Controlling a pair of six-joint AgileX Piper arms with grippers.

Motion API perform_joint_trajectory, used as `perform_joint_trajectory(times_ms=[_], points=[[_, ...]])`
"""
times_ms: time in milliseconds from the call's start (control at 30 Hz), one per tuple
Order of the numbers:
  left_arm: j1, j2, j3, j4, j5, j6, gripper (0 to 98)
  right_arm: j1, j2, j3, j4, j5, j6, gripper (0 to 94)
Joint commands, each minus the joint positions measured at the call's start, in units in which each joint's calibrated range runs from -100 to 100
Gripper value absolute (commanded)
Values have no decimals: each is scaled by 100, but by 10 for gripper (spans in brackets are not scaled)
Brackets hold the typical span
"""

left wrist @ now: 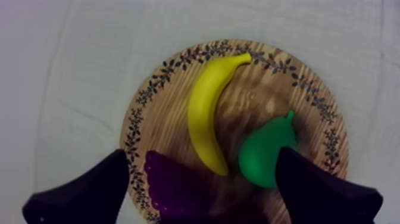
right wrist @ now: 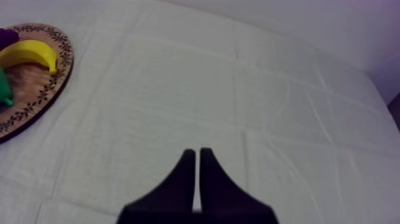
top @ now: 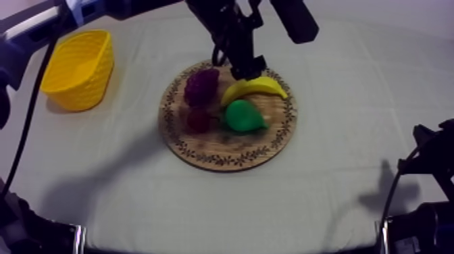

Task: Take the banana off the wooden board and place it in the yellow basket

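Note:
The yellow banana (top: 257, 88) (left wrist: 205, 113) lies on the far side of the round wooden board (top: 230, 161) (left wrist: 309, 95). My left gripper (top: 246, 67) (left wrist: 202, 154) hangs well above the banana, open, one finger to each side and nothing held. A green pear (top: 243, 116) (left wrist: 265, 152) lies right next to the banana. The yellow basket (top: 80, 67) stands at the far left of the table. My right gripper (right wrist: 197, 161) is shut on nothing, low over bare cloth, with the board's edge (right wrist: 47, 89) and the banana (right wrist: 30, 53) far off.
Purple grapes (top: 201, 86) (left wrist: 172, 187) and a small red fruit (top: 198, 119) share the board's left half, close to the banana. My right arm (top: 432, 159) rests at the table's right edge. Open cloth lies between board and basket.

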Motion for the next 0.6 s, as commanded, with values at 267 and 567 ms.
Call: perform_joint_trajectory(times_ms=[267,567], points=[[-44,637,-413,-23,3,-77,956,-1,-4,-3,2,4,-2,6],[-165,1280,-967,-19,81,-203,942,-1,-4,-3,2,4,-2,6]])
